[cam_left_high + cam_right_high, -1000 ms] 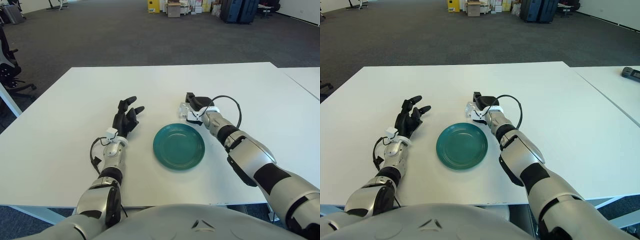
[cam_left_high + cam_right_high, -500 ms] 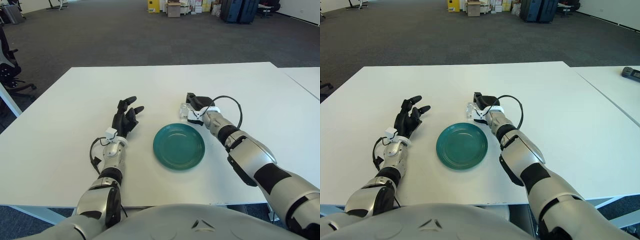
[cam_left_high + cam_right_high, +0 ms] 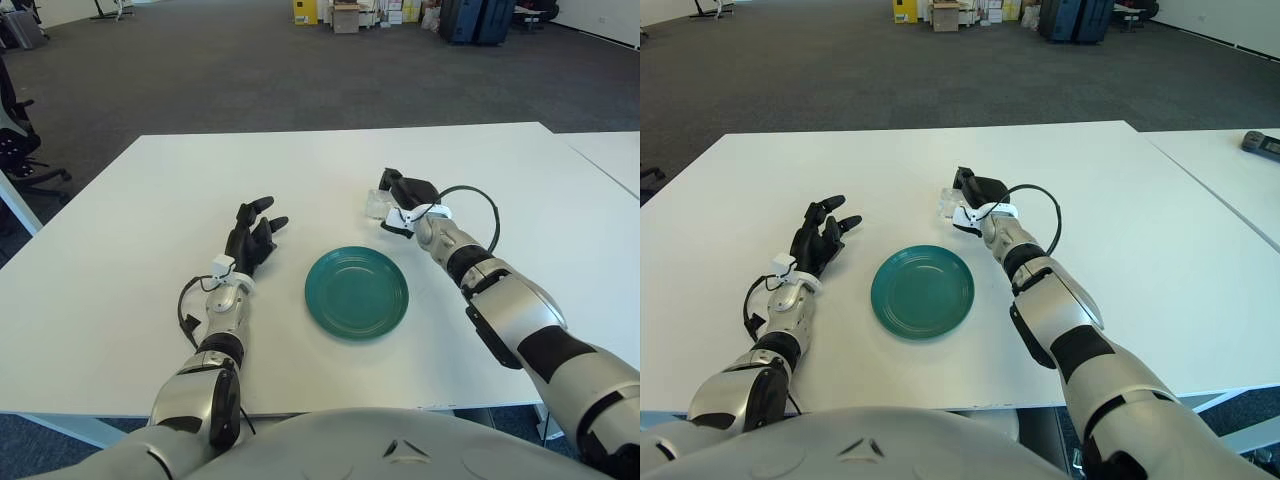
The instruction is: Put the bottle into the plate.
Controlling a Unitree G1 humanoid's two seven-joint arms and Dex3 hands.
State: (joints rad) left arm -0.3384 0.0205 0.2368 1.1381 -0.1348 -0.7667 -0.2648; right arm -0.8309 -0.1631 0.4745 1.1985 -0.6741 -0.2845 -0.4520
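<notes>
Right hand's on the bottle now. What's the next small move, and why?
Probably lift it up off the table, staying beyond the teal plate. The right hand grips the clear bottle just beyond the plate's far right rim; the plate holds nothing.

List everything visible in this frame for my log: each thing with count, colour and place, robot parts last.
table: one, white, fills the foreground
plate: one, teal, empty, on the table between the two hands
bottle: one, clear, at the right hand's fingertips, beyond the plate's far right edge
second table: one, white, at the right edge
boxes and cases: several, yellow, tan and dark, on the grey carpet far back
left hand: one, black, fingers spread, hovering above the table left of the plate
right hand: one, black, closed around the bottle
</notes>
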